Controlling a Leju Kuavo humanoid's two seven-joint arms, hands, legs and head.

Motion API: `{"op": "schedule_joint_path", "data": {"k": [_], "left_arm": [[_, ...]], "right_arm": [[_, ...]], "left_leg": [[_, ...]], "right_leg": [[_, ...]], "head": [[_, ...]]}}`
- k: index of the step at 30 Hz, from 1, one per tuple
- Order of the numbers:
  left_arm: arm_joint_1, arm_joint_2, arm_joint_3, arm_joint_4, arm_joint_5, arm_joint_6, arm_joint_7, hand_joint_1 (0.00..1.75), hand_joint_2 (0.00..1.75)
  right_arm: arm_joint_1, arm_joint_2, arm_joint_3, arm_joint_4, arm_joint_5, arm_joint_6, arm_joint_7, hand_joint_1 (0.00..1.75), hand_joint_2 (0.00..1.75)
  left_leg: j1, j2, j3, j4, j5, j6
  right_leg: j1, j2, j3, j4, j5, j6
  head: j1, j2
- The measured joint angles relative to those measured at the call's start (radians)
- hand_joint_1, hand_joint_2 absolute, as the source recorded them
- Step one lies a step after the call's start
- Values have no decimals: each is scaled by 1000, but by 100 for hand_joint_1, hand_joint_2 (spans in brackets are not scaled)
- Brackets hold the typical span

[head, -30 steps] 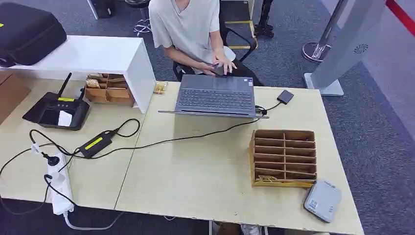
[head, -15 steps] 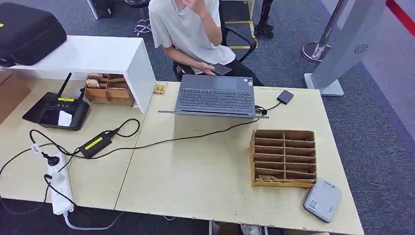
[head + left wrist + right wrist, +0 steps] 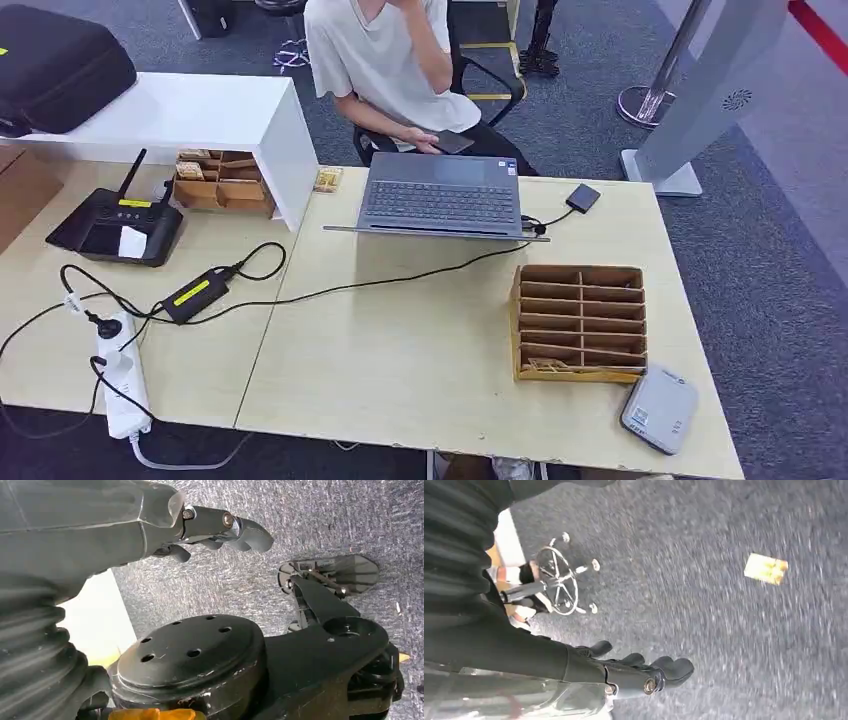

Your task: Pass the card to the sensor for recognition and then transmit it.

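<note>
Only things moving are my right hand and the person (image 3: pixel 385 60) behind the laptop (image 3: pixel 440 195). A second ago both their hands were down near the laptop's back edge, on a dark phone (image 3: pixel 452 141). Now one arm's bent up toward their head, and the other hand has the phone tilted a bit further back from the laptop. The little grey sensor box by the desk's front right corner hasn't shifted.
</note>
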State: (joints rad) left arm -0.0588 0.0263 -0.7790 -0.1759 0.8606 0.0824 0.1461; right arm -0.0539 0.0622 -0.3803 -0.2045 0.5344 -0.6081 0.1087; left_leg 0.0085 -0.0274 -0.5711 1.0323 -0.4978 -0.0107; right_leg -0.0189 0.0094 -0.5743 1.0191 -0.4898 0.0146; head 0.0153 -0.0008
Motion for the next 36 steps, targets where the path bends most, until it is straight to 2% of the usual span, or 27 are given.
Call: {"op": "schedule_joint_path", "data": {"k": [3, 8, 10, 14, 18, 20, 21, 22, 24, 27, 36], "left_arm": [[0, -1, 0, 0, 3, 2, 0, 0, 175], [0, -3, 0, 0, 16, 7, 0, 0, 175], [1, -4, 0, 0, 24, 8, -4, 0, 175], [5, -2, 0, 2, 33, 5, -20, 0, 175], [6, 3, 0, 8, 36, -8, -37, 0, 175], [9, 10, 0, 8, 37, -20, -47, 0, 175], [10, 11, 0, 9, 37, -25, -53, 0, 175], [10, 13, 0, 10, 39, -30, -56, 0, 175], [11, 18, 0, 10, 41, -38, -63, 0, 175], [11, 18, 0, 10, 42, -38, -66, 0, 175], [11, 18, 0, 10, 43, -41, -71, 0, 175]], "right_arm": [[2, -3, -11, 0, 0, -10, -6, 0, 175], [5, -7, -29, -2, 6, -74, -56, 0, 175], [12, -34, -47, -4, 11, -66, -65, 0, 175], [40, -161, -93, -4, -4, 53, -83, 0, 175], [85, -324, -131, -2, -24, 189, -93, 0, 175], [107, -425, -152, -2, -41, 295, -100, 0, 175], [115, -457, -159, -2, -45, 344, -100, 0, 175], [122, -508, -171, -2, -50, 389, -102, 0, 175], [126, -563, -188, -4, -48, 411, -101, 0, 175], [126, -605, -198, -4, -40, 409, -98, 0, 175], [124, -640, -210, -4, -23, 383, -92, 0, 175]], "left_leg": [[0, 0, 0, 0, 0, 0], [0, 0, 0, 0, 0, 0], [0, 0, 0, 0, 0, 0], [-2, -1, 0, 0, -1, 2], [-7, 0, 0, 1, -3, 5], [-8, 0, 0, 1, -4, 7], [-9, 1, 0, 1, -4, 7], [-10, 0, 0, 1, -4, 8], [-9, 2, 1, 1, -4, 8], [-8, 3, 2, 1, -5, 8], [-7, 3, 2, 1, -5, 8]], "right_leg": [[0, 0, 0, 0, 0, 0], [0, 0, 0, 0, 0, 0], [-1, 0, 0, 0, 0, 0], [-3, 0, 1, -1, 0, 1], [-7, -1, 1, -2, -1, 4], [-7, 0, 1, -2, -1, 4], [-9, 0, 1, -2, -1, 5], [-9, 0, 1, -2, -2, 6], [-8, 2, 1, -2, -2, 6], [-7, 2, 1, -2, -2, 6], [-7, 2, 1, -1, -2, 6]], "head": [[0, 0], [0, 0], [0, 0], [0, 0], [-1, 0], [1, 0], [3, 0], [0, 0], [1, 0], [0, 0], [0, 0]]}}
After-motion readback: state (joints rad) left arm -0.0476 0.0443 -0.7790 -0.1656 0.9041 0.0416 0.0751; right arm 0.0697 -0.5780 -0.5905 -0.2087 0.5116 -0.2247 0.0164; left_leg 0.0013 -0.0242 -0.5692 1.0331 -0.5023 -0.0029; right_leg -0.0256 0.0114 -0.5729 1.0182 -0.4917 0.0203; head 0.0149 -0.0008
